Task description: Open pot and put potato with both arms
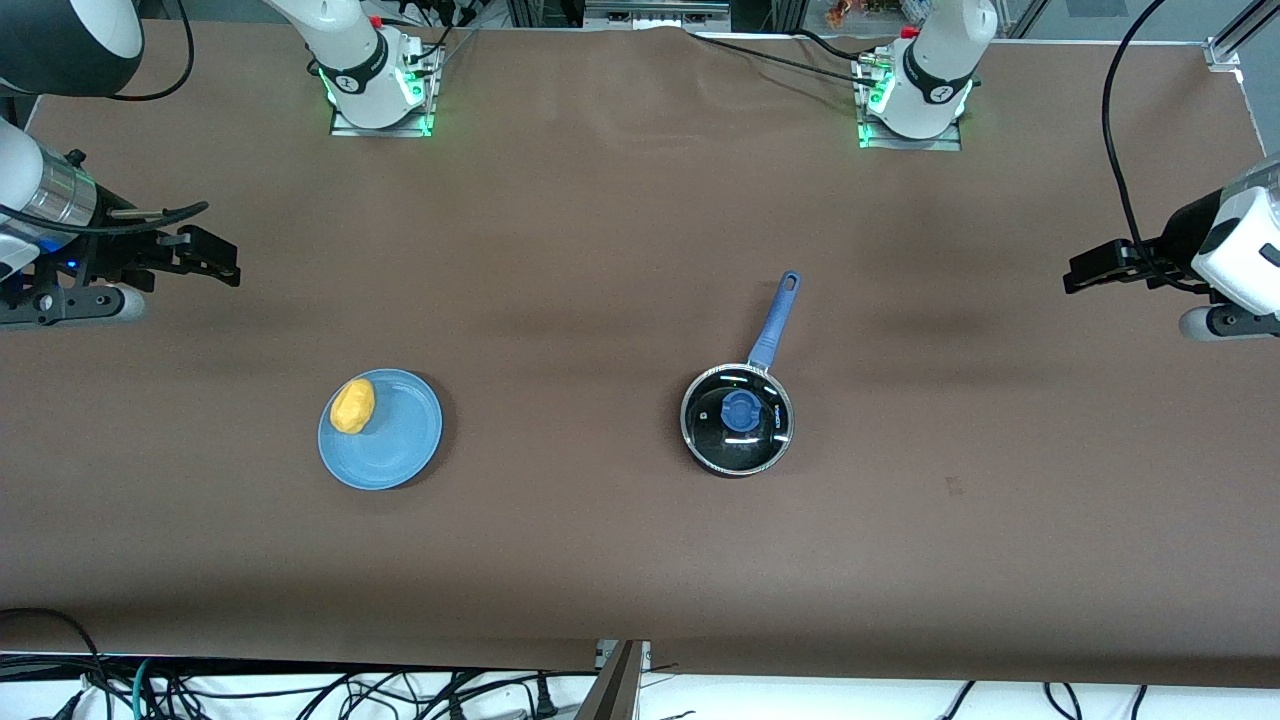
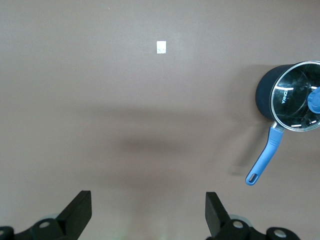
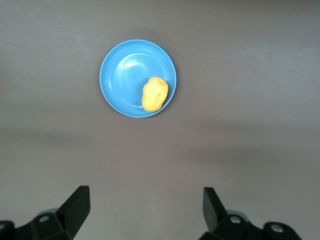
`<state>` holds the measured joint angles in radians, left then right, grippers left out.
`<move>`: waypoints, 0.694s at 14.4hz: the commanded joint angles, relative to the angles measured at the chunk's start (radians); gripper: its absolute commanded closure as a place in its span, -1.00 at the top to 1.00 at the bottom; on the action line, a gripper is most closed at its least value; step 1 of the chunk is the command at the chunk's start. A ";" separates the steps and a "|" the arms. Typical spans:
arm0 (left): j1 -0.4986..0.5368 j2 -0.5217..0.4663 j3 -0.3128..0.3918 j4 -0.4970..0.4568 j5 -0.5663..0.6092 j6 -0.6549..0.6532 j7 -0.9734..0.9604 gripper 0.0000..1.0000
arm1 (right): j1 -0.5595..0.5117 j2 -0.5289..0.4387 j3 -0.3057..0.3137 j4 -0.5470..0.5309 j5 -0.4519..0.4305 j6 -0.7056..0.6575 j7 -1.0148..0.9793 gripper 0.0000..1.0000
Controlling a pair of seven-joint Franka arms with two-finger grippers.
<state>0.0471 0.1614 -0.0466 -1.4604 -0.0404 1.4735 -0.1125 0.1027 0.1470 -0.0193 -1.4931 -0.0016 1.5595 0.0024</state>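
Lifting the glass lid (image 1: 737,418) cleanly means lowering the spread left gripper (image 2: 145,210) straight over its blue knob (image 1: 741,411), handle (image 1: 775,322) at one o'clock; the spread right gripper (image 3: 142,207) waits.

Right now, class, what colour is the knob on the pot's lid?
Blue, matching the handle; the knob on the pot shows best in the front view.

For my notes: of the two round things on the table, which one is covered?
The pot, toward the left arm's end: its glass lid with a blue knob sits on it. The blue plate lies open, the potato on its rim.
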 commanded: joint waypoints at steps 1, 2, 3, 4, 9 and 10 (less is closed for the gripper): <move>0.008 0.001 0.002 0.019 -0.015 -0.025 -0.006 1.00 | -0.020 -0.010 0.018 -0.010 0.008 -0.007 -0.006 0.99; 0.008 0.003 0.004 0.021 -0.010 -0.024 -0.004 1.00 | -0.020 -0.010 0.018 -0.010 0.008 -0.007 -0.006 0.99; 0.008 0.003 0.002 0.022 -0.010 -0.024 -0.006 1.00 | -0.021 -0.010 0.018 -0.010 0.008 -0.007 -0.006 0.99; 0.008 0.006 0.002 0.022 -0.010 -0.021 -0.004 1.00 | -0.021 -0.010 0.018 -0.010 0.008 -0.007 -0.006 0.99; -0.015 0.056 -0.009 0.015 -0.058 0.045 -0.060 1.00 | -0.021 -0.009 0.018 -0.010 0.008 -0.009 -0.006 0.99; -0.026 0.079 -0.021 0.015 -0.073 0.069 -0.093 1.00 | -0.021 -0.007 0.018 -0.010 0.008 -0.010 -0.006 0.99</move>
<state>0.0368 0.1887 -0.0561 -1.4616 -0.0771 1.5039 -0.1498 0.1008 0.1477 -0.0192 -1.4952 -0.0016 1.5585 0.0024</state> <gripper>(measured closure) 0.000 0.000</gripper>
